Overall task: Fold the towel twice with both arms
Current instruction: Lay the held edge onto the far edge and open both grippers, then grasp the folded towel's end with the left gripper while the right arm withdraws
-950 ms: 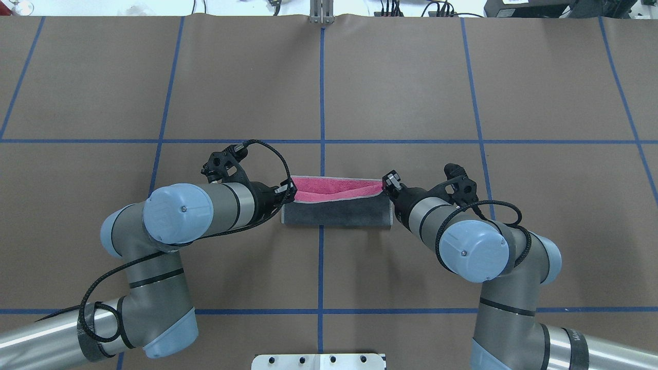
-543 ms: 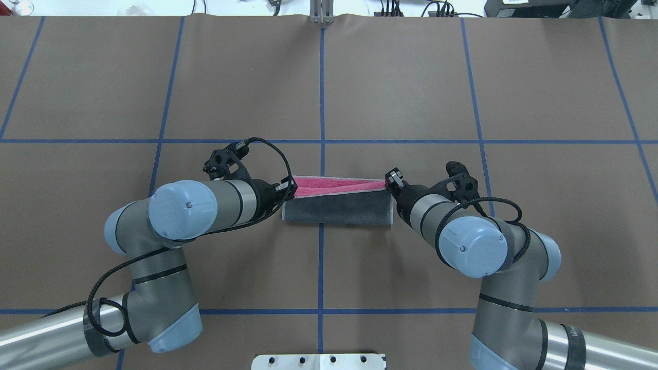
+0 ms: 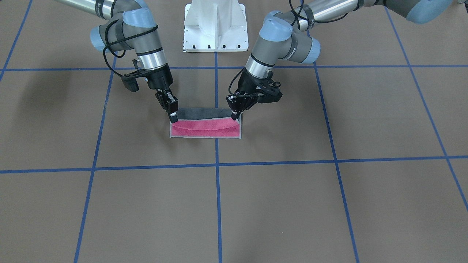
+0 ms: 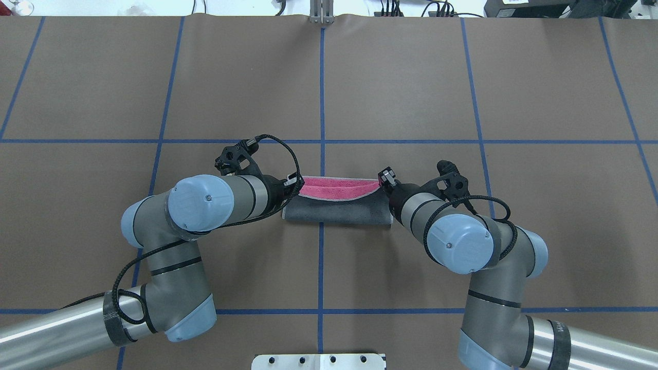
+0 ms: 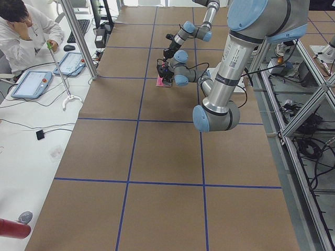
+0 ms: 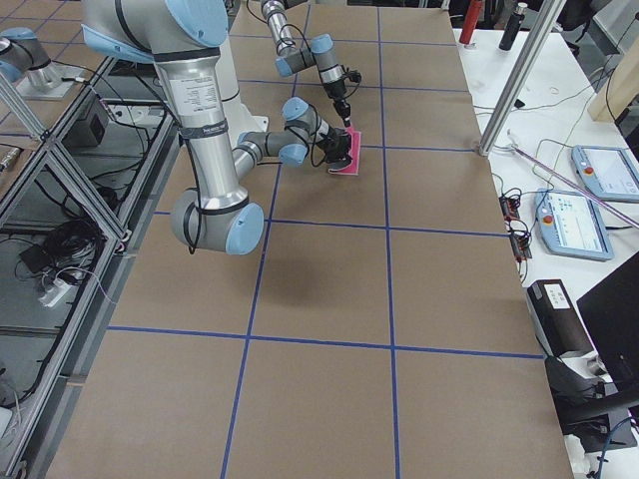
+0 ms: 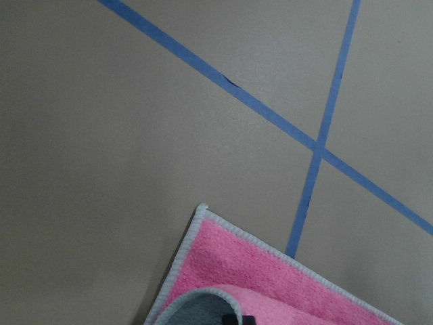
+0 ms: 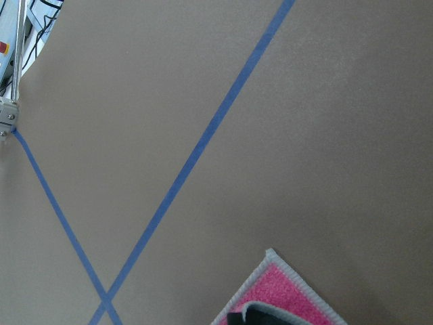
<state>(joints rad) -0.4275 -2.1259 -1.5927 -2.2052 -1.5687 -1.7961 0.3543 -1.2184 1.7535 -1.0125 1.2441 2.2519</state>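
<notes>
The towel (image 4: pixel 336 209) lies near the table's middle, partly folded. Its dark grey face is turned up over the near part, and a pink strip (image 4: pixel 334 187) shows along the far edge. In the front-facing view the pink strip (image 3: pixel 204 128) lies in front of the grey flap (image 3: pixel 203 112). My left gripper (image 4: pixel 296 183) is shut on the flap's left corner and my right gripper (image 4: pixel 384 180) on its right corner, both just above the pink face. The held edge sags in the middle. Each wrist view shows a pink corner (image 7: pixel 230 264) (image 8: pixel 287 291) with the grey-edged flap curled over it.
Blue tape lines (image 4: pixel 322 103) divide the brown table cover into squares. The white bolted pedestal (image 3: pixel 215 25) stands at the robot's side. A person (image 5: pixel 21 31) sits at a desk with tablets beyond the far edge, near a metal post (image 5: pixel 78 36).
Both grippers have carried the flap's corners slightly farther from the robot and closer together. The held edge, taut before, now sags in the middle.
</notes>
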